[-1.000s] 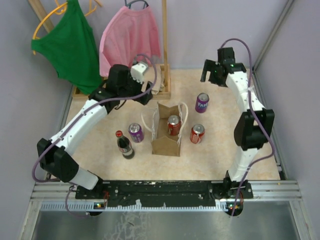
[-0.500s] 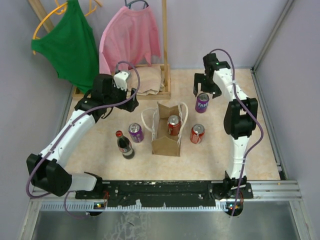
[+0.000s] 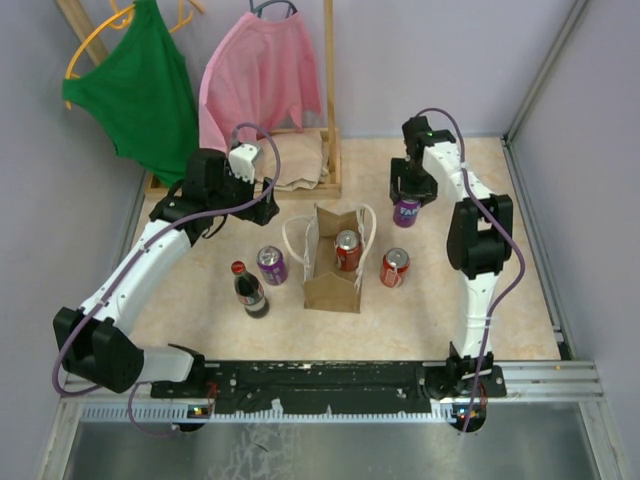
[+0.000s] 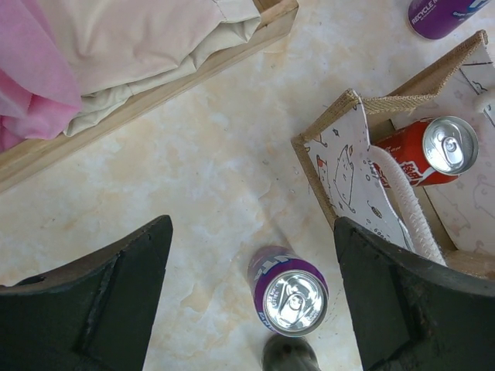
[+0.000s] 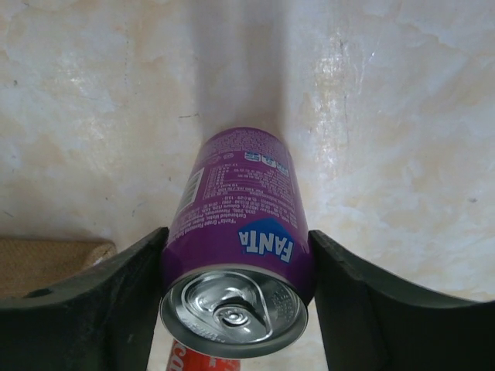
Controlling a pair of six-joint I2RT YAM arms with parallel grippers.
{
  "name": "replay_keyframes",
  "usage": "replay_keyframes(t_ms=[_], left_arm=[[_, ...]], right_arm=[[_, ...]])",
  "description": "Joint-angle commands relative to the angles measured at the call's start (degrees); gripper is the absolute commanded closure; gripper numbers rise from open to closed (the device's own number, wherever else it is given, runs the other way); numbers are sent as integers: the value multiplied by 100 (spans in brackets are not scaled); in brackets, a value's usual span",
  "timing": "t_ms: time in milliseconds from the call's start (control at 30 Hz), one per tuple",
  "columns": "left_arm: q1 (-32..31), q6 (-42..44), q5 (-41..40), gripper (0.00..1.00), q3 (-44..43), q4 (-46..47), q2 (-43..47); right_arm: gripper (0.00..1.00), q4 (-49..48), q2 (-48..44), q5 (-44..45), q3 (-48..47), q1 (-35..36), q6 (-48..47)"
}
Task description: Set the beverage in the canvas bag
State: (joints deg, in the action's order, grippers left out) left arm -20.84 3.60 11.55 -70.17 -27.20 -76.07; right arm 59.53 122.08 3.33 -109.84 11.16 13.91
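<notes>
The beverage in hand is a purple Fanta can standing on the floor right of and behind the canvas bag. My right gripper is shut on it, a finger pressed against each side. The tan bag stands upright with white rope handles and has a red can inside. My left gripper hangs open above the floor left of the bag, over a second purple can, with nothing between its fingers.
A red can stands right of the bag, and a dark cola bottle stands left of the second purple can. Folded beige cloth lies on a wooden rack base behind. Green and pink shirts hang at the back wall.
My right arm swung in and down to the purple can and its jaws closed onto it. My left arm drew back to the left, then stayed still and open.
</notes>
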Motion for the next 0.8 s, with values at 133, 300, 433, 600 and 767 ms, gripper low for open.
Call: replay_keyframes(t_ms=[133, 300, 433, 600, 767], left_arm=[[19, -100, 166, 10, 112, 12, 2], [21, -81, 149, 10, 170, -6, 29], [19, -71, 116, 10, 182, -13, 16], [19, -86, 85, 10, 179, 13, 0], [19, -105, 69, 10, 197, 2, -23]], right_arm=[[93, 135, -420, 20, -102, 42, -48], [100, 473, -678, 44, -827, 53, -21], [100, 832, -802, -178, -2157, 52, 9], [100, 895, -1056, -644, -3275, 164, 282], [100, 451, -1650, -1108, -3121, 694, 646]])
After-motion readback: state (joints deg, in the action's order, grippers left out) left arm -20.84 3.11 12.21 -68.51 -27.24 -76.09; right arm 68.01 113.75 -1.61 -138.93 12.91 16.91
